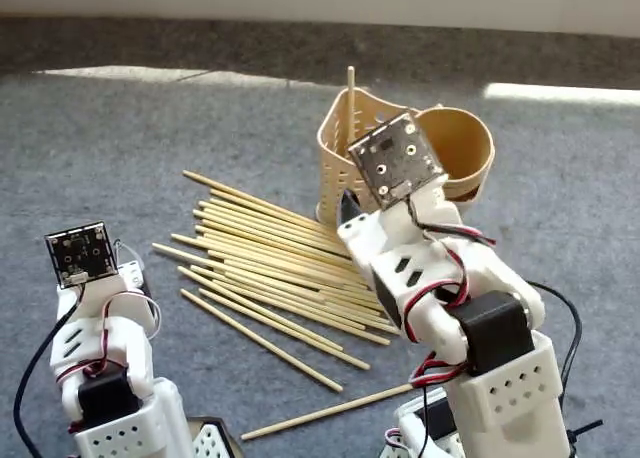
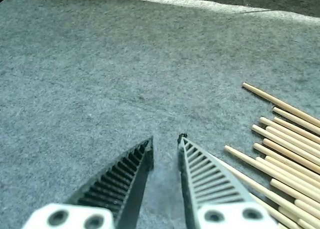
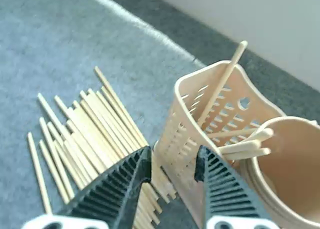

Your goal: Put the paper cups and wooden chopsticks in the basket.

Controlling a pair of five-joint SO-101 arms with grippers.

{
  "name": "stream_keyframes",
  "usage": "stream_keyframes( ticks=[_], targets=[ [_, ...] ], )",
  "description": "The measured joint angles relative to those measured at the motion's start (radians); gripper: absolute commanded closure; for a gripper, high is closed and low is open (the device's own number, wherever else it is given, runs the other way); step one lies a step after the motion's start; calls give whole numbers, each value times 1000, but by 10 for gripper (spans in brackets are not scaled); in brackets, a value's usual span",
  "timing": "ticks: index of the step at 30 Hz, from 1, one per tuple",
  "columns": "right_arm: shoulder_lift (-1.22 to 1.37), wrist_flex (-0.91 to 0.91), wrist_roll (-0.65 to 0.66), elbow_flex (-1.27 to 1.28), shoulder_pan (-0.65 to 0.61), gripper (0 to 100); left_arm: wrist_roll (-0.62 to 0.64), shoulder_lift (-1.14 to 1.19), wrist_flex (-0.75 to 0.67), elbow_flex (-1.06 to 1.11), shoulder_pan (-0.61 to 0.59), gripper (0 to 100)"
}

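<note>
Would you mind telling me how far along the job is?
Done: a few chopsticks sit in the basket. In hand: nothing; right gripper and left gripper are open, empty. Remaining: the chopstick pile on the carpet and the paper cup beside the basket.

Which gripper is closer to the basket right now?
Right. The right gripper is open, just in front of the basket wall; the left gripper is over carpet, across the chopsticks pile from it.
</note>
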Motion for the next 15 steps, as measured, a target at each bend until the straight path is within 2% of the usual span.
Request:
stream_keyframes(
  ticks=[7, 15],
  targets=[
    [-6, 201, 60, 48, -221, 843, 0, 0, 0, 0, 0, 902],
    [-6, 173, 64, 336, -417, 843, 0, 0, -2, 0, -3, 902]
  ],
)
